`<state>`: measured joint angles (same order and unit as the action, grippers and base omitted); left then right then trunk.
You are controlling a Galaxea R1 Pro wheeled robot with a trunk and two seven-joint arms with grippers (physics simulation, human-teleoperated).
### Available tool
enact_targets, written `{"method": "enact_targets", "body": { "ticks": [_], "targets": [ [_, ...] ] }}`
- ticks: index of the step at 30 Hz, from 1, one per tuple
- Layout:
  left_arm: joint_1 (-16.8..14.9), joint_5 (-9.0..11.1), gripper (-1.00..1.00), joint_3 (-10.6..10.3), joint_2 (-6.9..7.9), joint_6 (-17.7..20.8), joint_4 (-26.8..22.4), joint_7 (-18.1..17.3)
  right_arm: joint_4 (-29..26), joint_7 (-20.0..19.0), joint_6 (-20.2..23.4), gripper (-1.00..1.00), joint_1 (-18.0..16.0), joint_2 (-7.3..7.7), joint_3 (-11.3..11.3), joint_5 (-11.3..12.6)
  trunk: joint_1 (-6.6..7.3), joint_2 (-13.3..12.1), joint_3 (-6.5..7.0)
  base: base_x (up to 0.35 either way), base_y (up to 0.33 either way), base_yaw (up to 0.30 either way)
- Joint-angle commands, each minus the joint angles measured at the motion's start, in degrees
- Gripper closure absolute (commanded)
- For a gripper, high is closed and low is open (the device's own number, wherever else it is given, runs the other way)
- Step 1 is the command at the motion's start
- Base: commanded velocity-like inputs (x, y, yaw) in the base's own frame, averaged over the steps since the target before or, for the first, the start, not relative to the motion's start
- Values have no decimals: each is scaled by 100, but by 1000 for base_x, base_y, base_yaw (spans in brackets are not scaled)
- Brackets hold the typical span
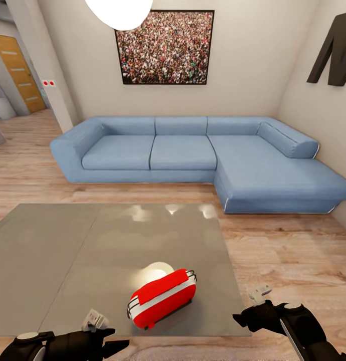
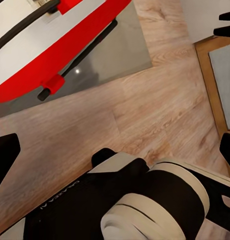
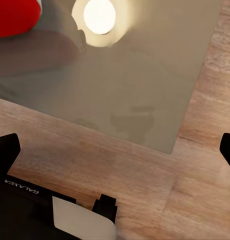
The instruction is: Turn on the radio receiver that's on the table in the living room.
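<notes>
Both arms hang low flanking the radio receiver [image 1: 162,298] on the table [image 1: 52,260], jaws spread.

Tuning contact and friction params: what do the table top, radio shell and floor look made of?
Table: probably lacquered panel or glass, glossy grey; it mirrors the lamp. Radio receiver: looks like smooth moulded plastic, red with a white band, thin dark wire handle. Floor: light wood planks, grain visible, matte.
</notes>
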<state>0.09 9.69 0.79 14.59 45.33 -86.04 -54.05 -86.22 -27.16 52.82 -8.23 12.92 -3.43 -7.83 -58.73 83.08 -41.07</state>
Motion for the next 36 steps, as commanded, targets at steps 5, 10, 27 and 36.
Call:
{"method": "enact_targets", "body": {
  "ticks": [5,10,27,36],
  "targets": [
    [0,-1,-100,0,0,1,0,0,0,-5,0,-100,-1,0,-8,7,0,0,-46,0,0,0],
    [0,1,-100,0,0,0,0,0,0,-18,0,-100,3,0,-17,9,0,0,-92,0,0,0],
    [0,31,-100,4,9,-7,-5,-9,-4,-26,1,-100,-1,1,-187,9,0,0,-238,0,0,6],
    [0,33,-100,1,9,-6,-5,-9,0,-26,8,-100,0,0,-210,-2,0,0,-249,0,0,5]
  ]
}}
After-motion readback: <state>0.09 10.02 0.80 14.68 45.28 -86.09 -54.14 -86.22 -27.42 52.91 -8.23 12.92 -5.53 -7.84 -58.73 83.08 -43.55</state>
